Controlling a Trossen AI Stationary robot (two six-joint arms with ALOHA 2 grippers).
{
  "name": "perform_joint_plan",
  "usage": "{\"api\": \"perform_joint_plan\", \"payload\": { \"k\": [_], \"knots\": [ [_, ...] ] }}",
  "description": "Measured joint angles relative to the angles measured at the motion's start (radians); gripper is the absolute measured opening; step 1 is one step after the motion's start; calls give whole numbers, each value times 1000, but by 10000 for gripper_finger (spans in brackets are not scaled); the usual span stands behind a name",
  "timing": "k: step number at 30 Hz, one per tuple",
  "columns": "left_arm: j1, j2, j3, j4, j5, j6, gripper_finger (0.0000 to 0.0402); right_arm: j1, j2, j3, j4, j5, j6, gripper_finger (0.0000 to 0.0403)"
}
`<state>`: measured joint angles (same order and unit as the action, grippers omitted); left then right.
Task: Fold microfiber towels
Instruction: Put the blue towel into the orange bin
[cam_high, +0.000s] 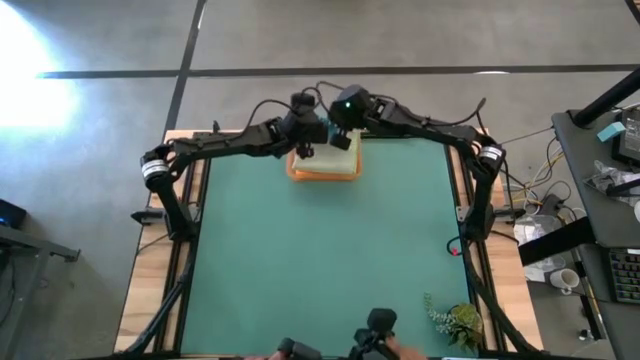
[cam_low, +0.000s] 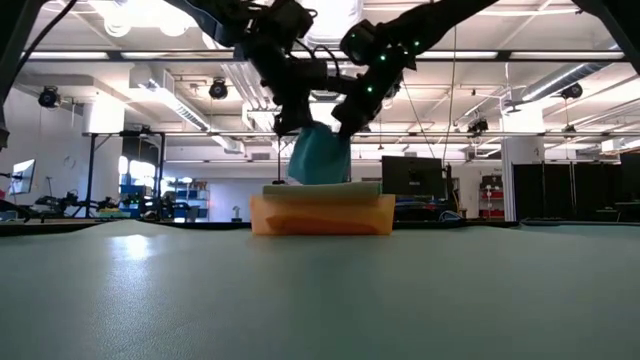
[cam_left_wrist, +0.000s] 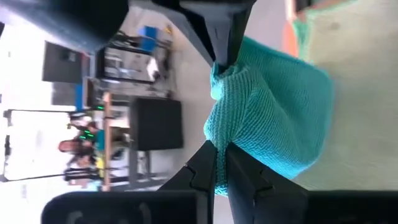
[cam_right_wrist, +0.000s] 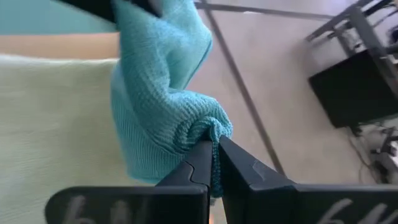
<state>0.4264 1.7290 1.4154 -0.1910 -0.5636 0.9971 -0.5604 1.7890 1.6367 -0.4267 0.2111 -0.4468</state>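
A teal towel (cam_low: 320, 155) hangs bunched between my two grippers above a stack at the table's far edge. The stack has a pale green towel (cam_high: 338, 160) on top and an orange tray (cam_low: 320, 215) below. My left gripper (cam_high: 305, 138) and right gripper (cam_high: 345, 128) are close together over the stack, each shut on the teal towel. The towel also shows in the left wrist view (cam_left_wrist: 267, 118) and the right wrist view (cam_right_wrist: 155, 93). Its lower end hangs close over the pale green towel (cam_low: 320, 187); whether it touches, I cannot tell. My left gripper pinches a bunched bit of the teal towel's upper edge (cam_left_wrist: 219, 163) between its two fingers, coming from above. The towel hangs slack below, lifted off the stack. My right gripper pinches a gathered fold of the teal towel's upper edge (cam_right_wrist: 211, 134) between its two fingers, from above. Several layers are bunched at the fingers. The cloth hangs slack toward the left gripper.
The dark green mat (cam_high: 320, 260) covers the table in front of the stack. A small leafy sprig (cam_high: 455, 322) lies at the near right corner. A person's hands hold dark controllers at the near edge. Cables and a desk lie off the table's right side.
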Motion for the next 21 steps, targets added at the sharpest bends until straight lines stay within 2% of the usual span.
{"api": "perform_joint_plan", "payload": {
  "k": [5, 11, 15, 17, 21],
  "knots": [
    [17, 0, 18, 77, 1, 37, 11, -26, -1, 42, -1, 35, -54, 8],
    [19, 0, -10, 71, 3, 32, 11, -24, -1, 30, -13, 54, -162, 8],
    [20, 6, -35, 77, 15, 31, 11, -24, 0, 18, -3, 113, -226, 8],
    [21, 15, -35, 79, 22, 31, 11, -24, 0, 17, -2, 151, -235, 8],
    [21, 22, -36, 78, 22, 30, 11, -13, -1, 17, -22, 155, -228, 8]
  ]
}}
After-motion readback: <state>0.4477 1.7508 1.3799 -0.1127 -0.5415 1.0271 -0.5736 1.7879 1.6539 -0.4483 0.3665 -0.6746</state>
